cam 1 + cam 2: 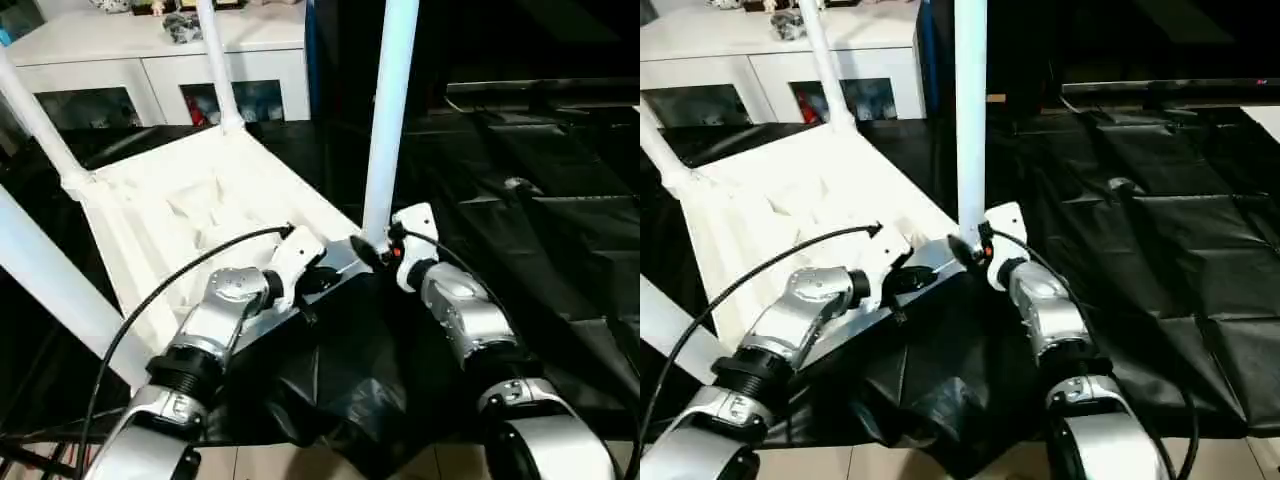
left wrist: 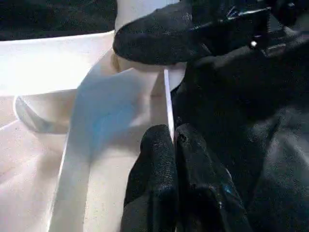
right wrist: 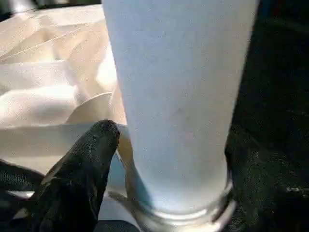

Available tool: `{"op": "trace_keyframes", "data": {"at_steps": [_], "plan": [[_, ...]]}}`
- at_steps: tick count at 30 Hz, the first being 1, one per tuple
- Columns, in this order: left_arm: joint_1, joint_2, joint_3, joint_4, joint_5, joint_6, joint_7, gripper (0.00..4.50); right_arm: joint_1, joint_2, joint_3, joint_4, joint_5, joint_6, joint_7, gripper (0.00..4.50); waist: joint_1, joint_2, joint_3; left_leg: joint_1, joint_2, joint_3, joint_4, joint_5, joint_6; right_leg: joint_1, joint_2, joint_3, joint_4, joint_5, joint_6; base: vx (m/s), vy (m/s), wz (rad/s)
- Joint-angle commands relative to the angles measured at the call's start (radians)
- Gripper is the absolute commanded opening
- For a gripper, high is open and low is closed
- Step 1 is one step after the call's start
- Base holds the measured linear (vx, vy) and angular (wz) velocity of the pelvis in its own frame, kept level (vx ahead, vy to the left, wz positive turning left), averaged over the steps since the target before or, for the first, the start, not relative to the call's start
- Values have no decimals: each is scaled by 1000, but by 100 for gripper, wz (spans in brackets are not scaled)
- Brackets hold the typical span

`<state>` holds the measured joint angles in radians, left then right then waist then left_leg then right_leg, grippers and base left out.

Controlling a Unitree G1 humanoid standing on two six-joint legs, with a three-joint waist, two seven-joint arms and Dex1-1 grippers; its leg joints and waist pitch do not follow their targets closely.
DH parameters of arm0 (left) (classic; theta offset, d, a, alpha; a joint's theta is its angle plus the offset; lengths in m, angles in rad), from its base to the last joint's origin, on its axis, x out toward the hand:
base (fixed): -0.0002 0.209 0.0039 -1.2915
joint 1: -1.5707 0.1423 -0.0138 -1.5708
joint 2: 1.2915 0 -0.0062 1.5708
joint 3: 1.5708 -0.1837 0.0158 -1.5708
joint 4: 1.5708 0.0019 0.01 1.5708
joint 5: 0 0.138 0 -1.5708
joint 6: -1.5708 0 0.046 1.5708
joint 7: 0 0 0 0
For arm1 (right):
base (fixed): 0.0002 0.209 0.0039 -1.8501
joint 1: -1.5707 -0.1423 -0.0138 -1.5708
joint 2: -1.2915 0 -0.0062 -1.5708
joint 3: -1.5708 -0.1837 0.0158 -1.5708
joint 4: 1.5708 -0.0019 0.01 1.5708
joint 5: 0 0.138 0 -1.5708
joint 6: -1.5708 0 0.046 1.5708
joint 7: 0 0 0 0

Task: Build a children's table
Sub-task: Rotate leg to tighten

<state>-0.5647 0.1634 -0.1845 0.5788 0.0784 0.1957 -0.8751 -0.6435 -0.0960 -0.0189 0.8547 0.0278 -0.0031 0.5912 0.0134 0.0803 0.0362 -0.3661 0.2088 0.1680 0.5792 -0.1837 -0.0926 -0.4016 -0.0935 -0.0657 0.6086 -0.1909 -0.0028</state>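
Observation:
The children's table lies upside down on a black sheet, its ribbed white underside (image 1: 180, 210) facing up. Several white legs stand in its corner sockets: one at the near right corner (image 1: 390, 120), one far back (image 1: 218, 60), one at the far left (image 1: 35, 120) and one at the near left (image 1: 50, 280). My left gripper (image 2: 173, 137) is shut on the tabletop's thin near edge, beside the near right socket. My right gripper (image 3: 178, 150) stands open around the base of the near right leg (image 3: 178, 96), one black finger (image 3: 82, 169) on each side of it.
A white glass-door cabinet (image 1: 150, 60) stands behind the table with small items on top. The black sheet (image 1: 560, 220) covers the work table to the right and bunches up in folds (image 1: 340, 390) between my forearms. A black cable (image 1: 150, 300) loops over my left arm.

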Motion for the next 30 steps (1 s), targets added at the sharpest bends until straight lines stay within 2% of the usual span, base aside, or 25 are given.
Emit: {"op": "trace_keyframes", "data": {"at_steps": [1,3,4,5,6,7,9,11,12,13,15,16,18,19,21,23,28,29,30], "plan": [[-13,-30,-92,-60,-31,-36,-104,0,-12,45,91,37,-10,8,86,360,7,-7,-58,-3,7,4,-61,-223,87,56,-39,27,-78,-165,-259,0,0,0],[-10,-20,-94,-67,-37,-35,-125,0,-19,34,91,47,-14,-6,98,360,12,-5,-58,1,10,6,-60,-214,92,53,-38,28,-78,-145,-268,0,0,0],[-4,-2,-97,-80,-46,-31,-161,0,-18,16,96,42,-11,-24,147,360,22,-10,-60,1,11,7,-59,-213,96,54,-40,28,-74,-139,-272,0,0,0],[-1,18,-98,-90,-54,-29,-194,0,-13,-3,97,27,3,-24,220,360,24,-10,-61,-1,10,6,-57,-201,97,56,-39,28,-71,-126,-273,0,0,0],[2,38,-96,-95,-58,-28,-219,0,-1,-23,107,-1,18,-24,309,360,26,-15,-60,-3,11,8,-56,-187,107,57,-36,27,-67,-91,-279,0,0,0],[2,38,-96,-95,-58,-28,-219,0,-1,-23,107,-1,18,-24,309,360,30,-11,-61,-3,12,8,-54,-176,119,56,-35,27,-63,-66,-287,0,0,0],[1,74,-84,-88,-58,-40,-249,0,41,-69,151,-79,44,4,498,360,38,-13,-61,0,13,9,-52,-167,131,57,-33,26,-62,-48,-290,0,0,0],[-2,82,-78,-80,-53,-47,-248,0,54,-83,169,-101,48,16,544,360,49,-14,-60,1,14,10,-52,-161,141,54,-35,28,-62,-47,-290,0,0,0],[-9,89,-69,-68,-51,-53,-242,0,69,-96,187,-128,58,39,591,360,53,-13,-60,2,16,10,-53,-167,135,52,-37,28,-62,-62,-289,0,0,0],[-21,97,-57,-48,-45,-62,-226,0,89,-111,209,-165,74,76,644,345,59,-20,-58,2,15,10,-54,-177,129,54,-36,28,-64,-93,-279,0,0,0],[-26,100,-53,-39,-41,-67,-217,0,97,-115,217,-178,81,90,663,336,65,-18,-55,4,16,10,-58,-201,113,51,-38,31,-70,-153,-263,0,0,0],[-32,102,-48,-30,-39,-70,-209,0,104,-119,226,-193,88,103,683,327,70,-23,-54,6,17,10,-60,-216,98,48,-40,32,-73,-194,-250,0,0,0],[-42,107,-42,-16,-38,-74,-194,0,120,-126,243,-225,98,132,729,313,73,-22,-53,10,18,11,-62,-239,83,45,-41,35,-78,-236,-234,0,0,0],[-46,109,-38,-9,-39,-75,-188,0,129,-129,255,-245,102,150,752,303,74,-24,-50,8,17,9,-65,-237,79,46,-38,35,-79,-249,-222,0,0,0],[-50,113,-34,-2,-40,-76,-184,0,142,-132,271,-276,105,177,778,290,76,-23,-51,9,17,9,-65,-236,72,44,-39,36,-81,-255,-217,0,0,0],[-51,116,-34,3,-43,-80,-190,0,152,-133,281,-310,114,214,792,284,76,-22,-52,5,16,8,-66,-219,67,47,-39,36,-79,-241,-214,0,0,0],[-47,114,-38,4,-44,-82,-198,0,154,-130,281,-325,112,228,787,253,74,-21,-55,2,15,7,-64,-205,66,49,-40,35,-76,-214,-216,0,0,0],[-44,114,-41,2,-45,-82,-200,0,158,-129,281,-330,112,231,779,248,75,-16,-55,3,15,7,-64,-202,65,48,-41,35,-75,-212,-219,0,0,0],[-44,114,-41,2,-45,-82,-200,0,158,-129,281,-330,112,231,779,248,74,-18,-55,3,15,8,-63,-203,65,48,-40,35,-77,-210,-219,0,0,0]]}}
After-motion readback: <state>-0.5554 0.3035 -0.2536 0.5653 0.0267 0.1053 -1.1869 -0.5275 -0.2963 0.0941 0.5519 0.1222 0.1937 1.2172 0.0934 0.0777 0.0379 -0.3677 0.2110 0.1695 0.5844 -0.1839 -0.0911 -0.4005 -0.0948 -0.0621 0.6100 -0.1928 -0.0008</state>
